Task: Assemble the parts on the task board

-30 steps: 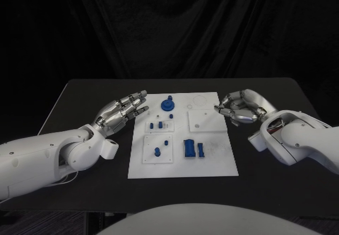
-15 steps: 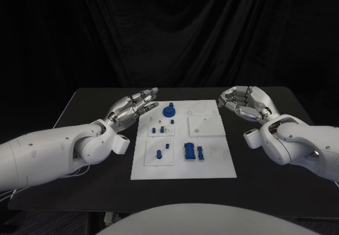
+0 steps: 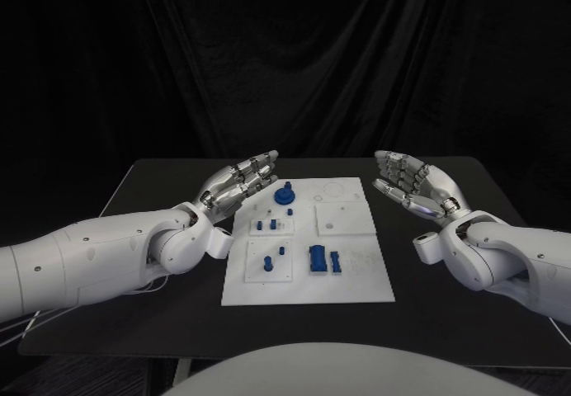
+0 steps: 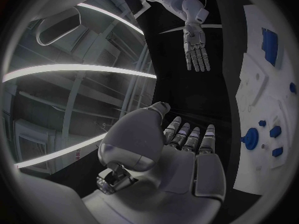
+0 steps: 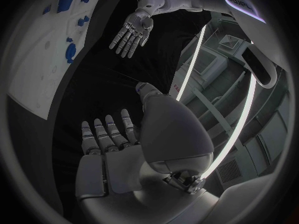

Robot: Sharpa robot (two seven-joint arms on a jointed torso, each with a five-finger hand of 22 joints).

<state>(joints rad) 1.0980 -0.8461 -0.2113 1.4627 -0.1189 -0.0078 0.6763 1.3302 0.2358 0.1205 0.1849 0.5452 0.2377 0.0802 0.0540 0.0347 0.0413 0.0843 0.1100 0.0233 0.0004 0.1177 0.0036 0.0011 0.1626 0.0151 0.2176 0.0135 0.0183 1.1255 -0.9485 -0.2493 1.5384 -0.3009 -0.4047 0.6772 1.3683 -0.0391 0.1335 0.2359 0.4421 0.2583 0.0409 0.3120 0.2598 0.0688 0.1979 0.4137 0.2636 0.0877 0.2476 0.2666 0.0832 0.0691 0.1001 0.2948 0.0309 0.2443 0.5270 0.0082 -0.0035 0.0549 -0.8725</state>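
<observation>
Black surface point(image 3: 143, 247) carries the board point(image 3: 357, 289); with left robot hand point(image 3: 242, 183) and right robot hand point(image 3: 414, 186) both spread and empty beside its far corners, lower one onto a blue part point(image 3: 323, 256) squarely.

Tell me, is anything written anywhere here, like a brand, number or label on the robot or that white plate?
The brand name "Sharpa" shows upside down on the robot's body; the task board, its blue parts, the left hand and the right hand carry no legible text.
</observation>
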